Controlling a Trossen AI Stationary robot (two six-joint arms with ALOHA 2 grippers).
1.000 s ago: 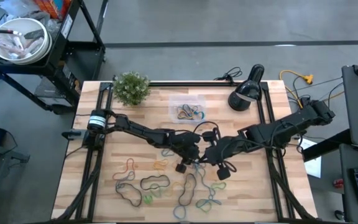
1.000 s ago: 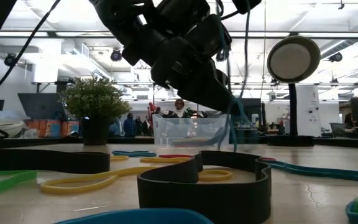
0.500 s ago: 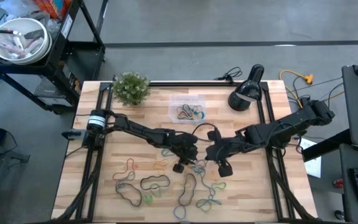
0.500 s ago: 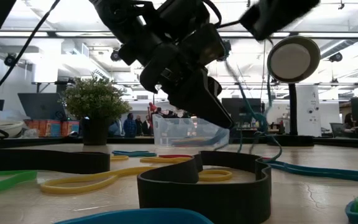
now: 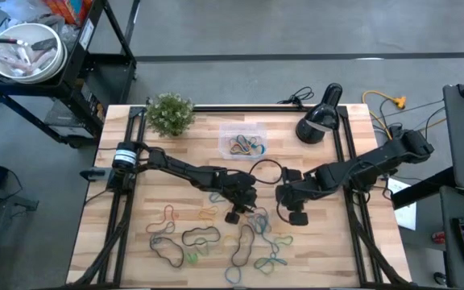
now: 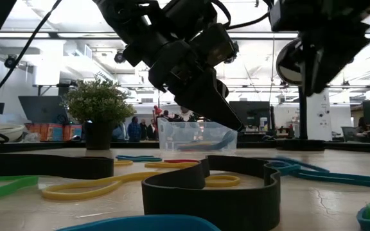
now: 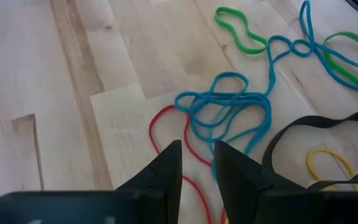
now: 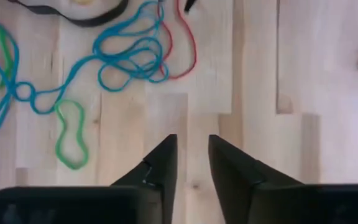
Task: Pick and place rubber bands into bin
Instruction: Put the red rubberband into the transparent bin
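Rubber bands lie scattered over the near half of the wooden table: a tangled blue band (image 5: 260, 219) (image 7: 229, 106) (image 8: 129, 53), a red one (image 7: 166, 134), green ones (image 8: 70, 134) and a thick black loop (image 5: 200, 236) (image 6: 211, 186). The clear bin (image 5: 244, 143) (image 6: 198, 136) stands toward the far edge with several bands in it. My left gripper (image 5: 244, 211) (image 7: 197, 162) hovers over the red and blue bands, fingers a little apart and empty. My right gripper (image 5: 284, 197) (image 8: 192, 155) is just to its right over bare wood, also slightly open and empty.
A small potted plant (image 5: 170, 113) stands at the far left corner and a black lamp (image 5: 319, 121) at the far right. A white bucket (image 5: 24, 50) sits on a cart off the table. Bare wood lies between the bin and the two grippers.
A blue band that hung stretched in the air by the two grippers has dropped and now lies slack on the table. My right gripper has moved down and toward the table's right edge, away from my left gripper, which has barely moved.
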